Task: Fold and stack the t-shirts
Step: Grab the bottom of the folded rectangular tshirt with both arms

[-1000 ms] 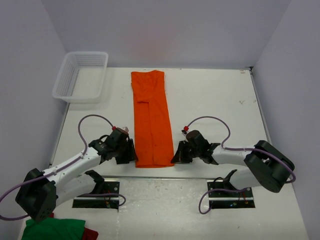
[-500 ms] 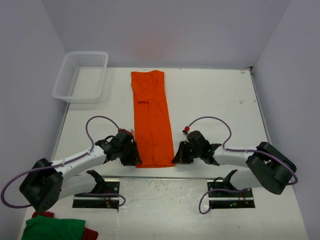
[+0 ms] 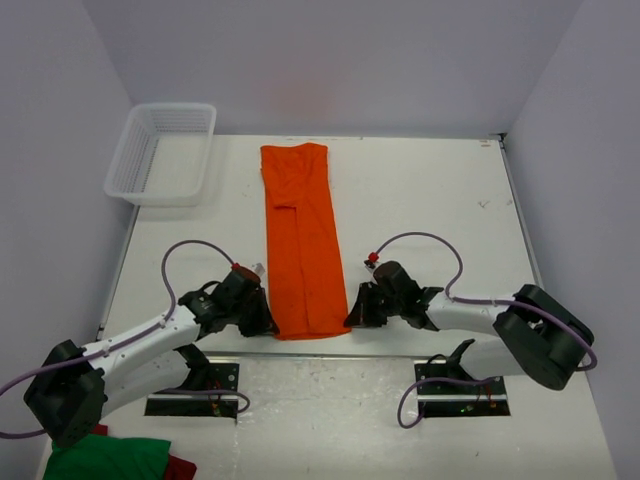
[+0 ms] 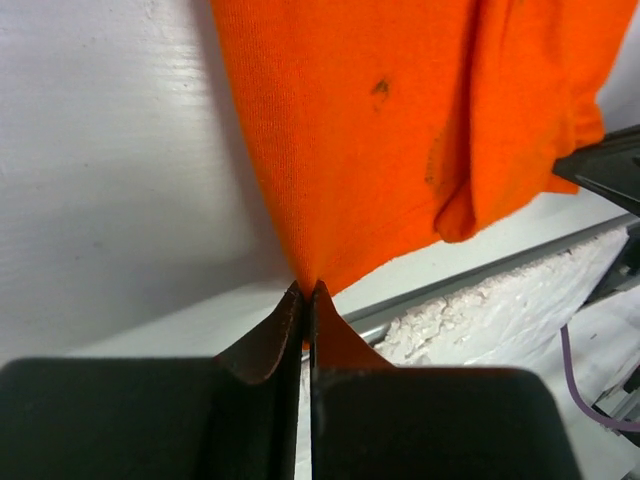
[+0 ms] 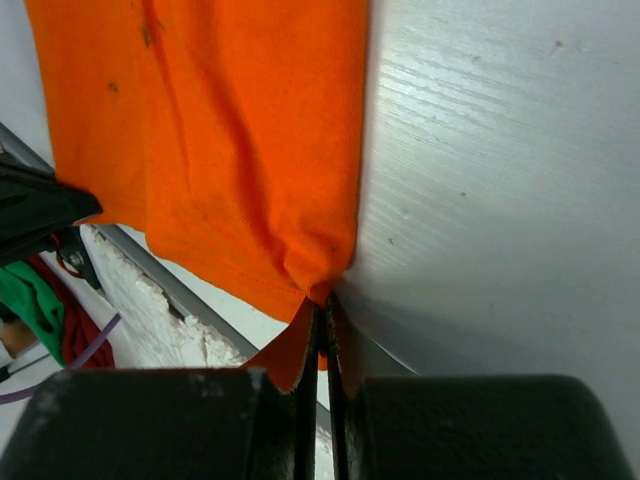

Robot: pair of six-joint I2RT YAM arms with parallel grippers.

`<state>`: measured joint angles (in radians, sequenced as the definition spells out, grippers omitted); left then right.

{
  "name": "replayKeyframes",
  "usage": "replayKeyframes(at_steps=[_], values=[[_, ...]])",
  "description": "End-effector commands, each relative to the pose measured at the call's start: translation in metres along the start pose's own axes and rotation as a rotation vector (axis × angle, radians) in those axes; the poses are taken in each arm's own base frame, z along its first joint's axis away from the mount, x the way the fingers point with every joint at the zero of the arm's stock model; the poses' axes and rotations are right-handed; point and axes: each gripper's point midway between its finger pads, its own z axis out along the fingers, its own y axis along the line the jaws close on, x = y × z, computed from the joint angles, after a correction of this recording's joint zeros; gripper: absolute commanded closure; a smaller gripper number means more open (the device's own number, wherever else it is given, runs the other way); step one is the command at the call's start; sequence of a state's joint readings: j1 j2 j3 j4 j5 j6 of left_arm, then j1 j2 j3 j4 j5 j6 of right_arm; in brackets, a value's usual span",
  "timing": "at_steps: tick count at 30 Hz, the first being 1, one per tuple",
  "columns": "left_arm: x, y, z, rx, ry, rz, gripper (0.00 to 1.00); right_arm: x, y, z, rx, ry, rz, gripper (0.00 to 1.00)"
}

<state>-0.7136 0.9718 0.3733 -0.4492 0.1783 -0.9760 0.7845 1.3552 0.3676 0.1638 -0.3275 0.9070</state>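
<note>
A bright orange t-shirt (image 3: 303,240) lies folded into a long narrow strip down the middle of the white table (image 3: 430,210). My left gripper (image 3: 268,326) is shut on the strip's near left corner; in the left wrist view the orange fabric (image 4: 400,130) runs into the pinched gripper (image 4: 308,292). My right gripper (image 3: 350,316) is shut on the near right corner, and the right wrist view shows the t-shirt (image 5: 220,140) bunched where that gripper (image 5: 324,303) clamps it.
A white mesh basket (image 3: 162,152) stands at the table's far left corner. Green and red cloth (image 3: 110,458) lies off the table at the bottom left. The arms' metal base plates (image 3: 195,392) sit along the near edge.
My left gripper moved in to the t-shirt's near left corner and shut on it. The right gripper stayed shut on the near right corner.
</note>
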Motion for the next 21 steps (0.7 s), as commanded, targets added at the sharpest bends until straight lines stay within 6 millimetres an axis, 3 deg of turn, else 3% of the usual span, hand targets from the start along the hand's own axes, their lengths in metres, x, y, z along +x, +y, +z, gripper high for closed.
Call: replayKeyframes(at_steps=[1, 8, 21], values=[[0.01, 0.004, -0.008, -0.015, 0.016, -0.025, 1.0, -0.003, -0.012, -0.009, 0.091, -0.031, -0.054, 1.0], [0.021, 0.012, -0.007, -0.015, 0.042, -0.027, 1.0, 0.01, 0.002, -0.021, 0.081, -0.026, -0.097, 1.0], [0.027, 0.012, -0.009, 0.007, 0.051, -0.013, 1.0, 0.022, 0.003, -0.024, 0.067, 0.002, -0.111, 1.0]])
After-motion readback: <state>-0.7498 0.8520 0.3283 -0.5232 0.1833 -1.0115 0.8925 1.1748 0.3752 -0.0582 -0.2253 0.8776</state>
